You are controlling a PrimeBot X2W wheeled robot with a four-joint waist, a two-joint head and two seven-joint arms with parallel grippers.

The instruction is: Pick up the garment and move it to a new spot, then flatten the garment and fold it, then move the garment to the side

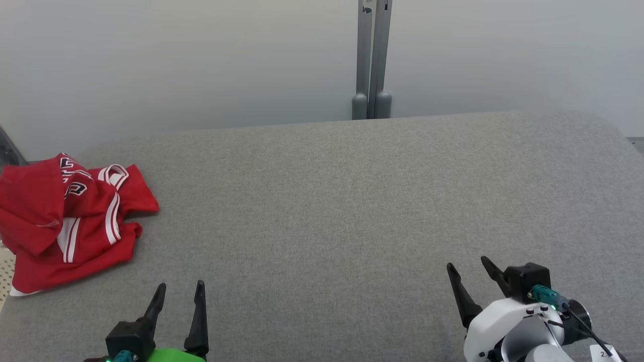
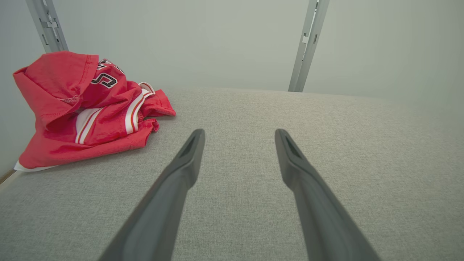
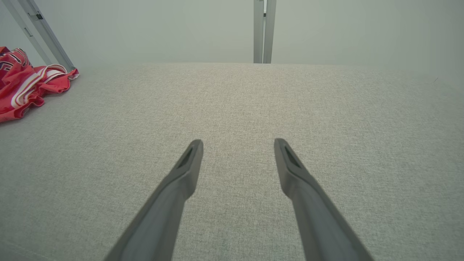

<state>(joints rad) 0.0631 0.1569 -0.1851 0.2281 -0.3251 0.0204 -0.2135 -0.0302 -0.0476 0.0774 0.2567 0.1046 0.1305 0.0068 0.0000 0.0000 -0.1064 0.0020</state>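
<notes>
- Grey woven fabric covers the wide flat surface, which runs back to a plain pale wall
- A grey metal post made of two uprights stands against that wall, behind the far edge of the surface and near its middle
- The garment is a red jersey with white stripes and dark lettering; it lies crumpled in a heap at the far left of the surface, and its lower hem reaches the left edge
- In the left wrist view the garment is bunched up ahead and to the left, with a second metal upright behind it
- The left gripper sits low at the near edge, to the right of the garment and apart from it; its fingers are spread, with bare fabric between them
- The right gripper hangs over the near right part of the surface, well apart from the garment; its fingers are also spread wide
- From the right wrist the garment shows at the far left edge
</notes>
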